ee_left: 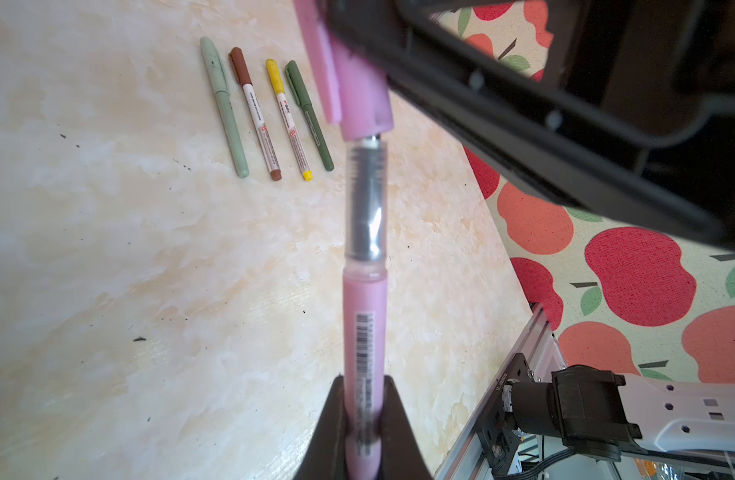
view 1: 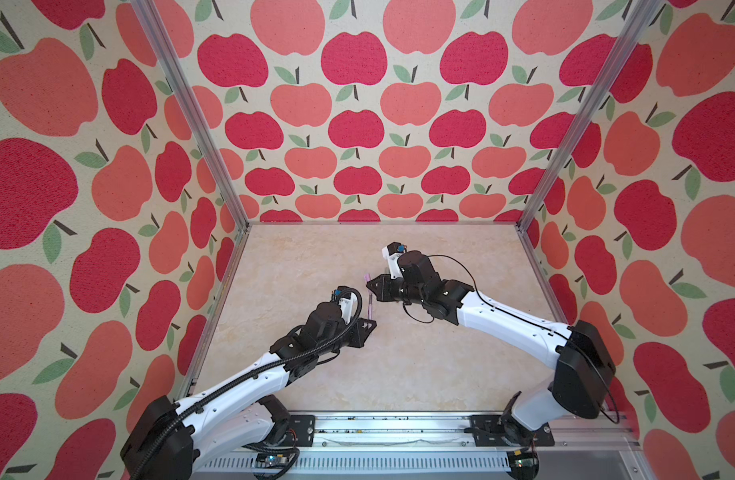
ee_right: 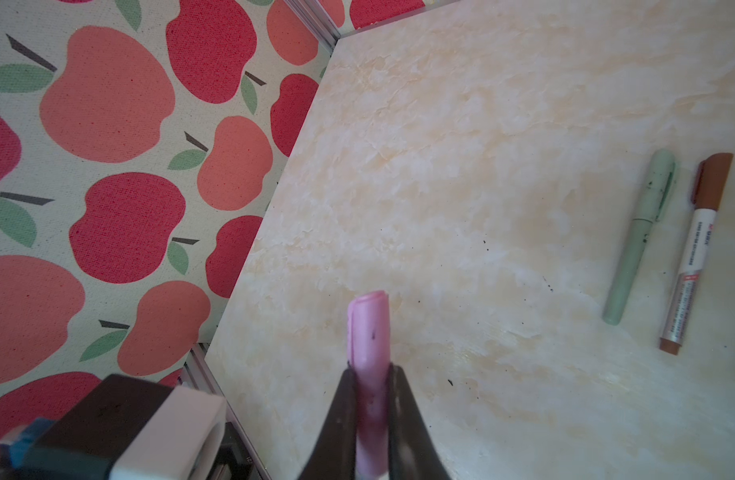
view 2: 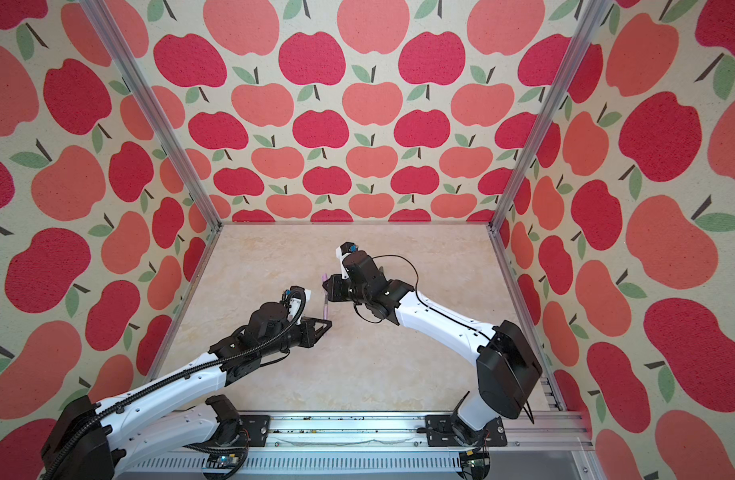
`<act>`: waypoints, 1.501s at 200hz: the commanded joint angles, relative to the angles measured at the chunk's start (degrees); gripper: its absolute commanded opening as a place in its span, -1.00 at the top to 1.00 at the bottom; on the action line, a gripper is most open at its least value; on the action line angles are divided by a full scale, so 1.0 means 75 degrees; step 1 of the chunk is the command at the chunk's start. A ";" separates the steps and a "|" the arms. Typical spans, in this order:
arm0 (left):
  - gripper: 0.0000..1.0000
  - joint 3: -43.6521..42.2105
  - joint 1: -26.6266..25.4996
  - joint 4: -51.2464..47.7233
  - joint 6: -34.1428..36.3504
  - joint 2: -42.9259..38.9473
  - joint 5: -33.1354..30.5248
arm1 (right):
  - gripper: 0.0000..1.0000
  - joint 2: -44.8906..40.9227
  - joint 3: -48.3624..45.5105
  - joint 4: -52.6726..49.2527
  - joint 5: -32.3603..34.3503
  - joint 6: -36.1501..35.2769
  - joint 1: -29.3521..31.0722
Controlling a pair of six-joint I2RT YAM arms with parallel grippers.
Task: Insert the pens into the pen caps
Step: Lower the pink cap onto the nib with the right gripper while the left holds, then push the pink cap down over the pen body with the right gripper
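My left gripper (ee_left: 363, 386) is shut on the barrel of a pink pen (ee_left: 363, 324), seen in both top views as a pink pen (view 1: 370, 307) rising from the left gripper (view 1: 372, 326). My right gripper (ee_right: 370, 370) is shut on a pink pen cap (ee_right: 370, 328), held above the table at mid-scene as the pink cap (view 1: 366, 277). In the left wrist view the pen's grey tip section points at the pink cap (ee_left: 363, 95), and its very tip sits just at the cap's mouth.
On the marble table (ee_left: 108, 249) lie capped pens side by side: pale green (ee_left: 226, 112), brown-capped white (ee_left: 255, 112), yellow-capped white (ee_left: 289, 120) and dark green (ee_left: 309, 116). Apple-patterned walls (view 1: 108, 208) enclose the table on three sides.
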 commanded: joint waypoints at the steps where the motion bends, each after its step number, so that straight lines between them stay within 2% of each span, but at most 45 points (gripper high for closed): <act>1: 0.98 -0.0080 -0.0004 0.0135 0.0033 -0.0172 -0.0393 | 0.90 -0.0234 -0.0248 0.0128 0.0045 -0.0013 0.0115; 178: 0.98 -0.0127 0.0088 0.0425 0.0106 -0.0331 -0.0905 | 0.91 -0.0265 -0.0446 0.0472 -0.0201 0.0468 0.0261; 300: 0.98 -0.0100 0.0262 0.0772 0.0158 -0.0172 -0.0790 | 0.91 -0.0279 -0.0553 0.0574 -0.0264 0.0526 0.0304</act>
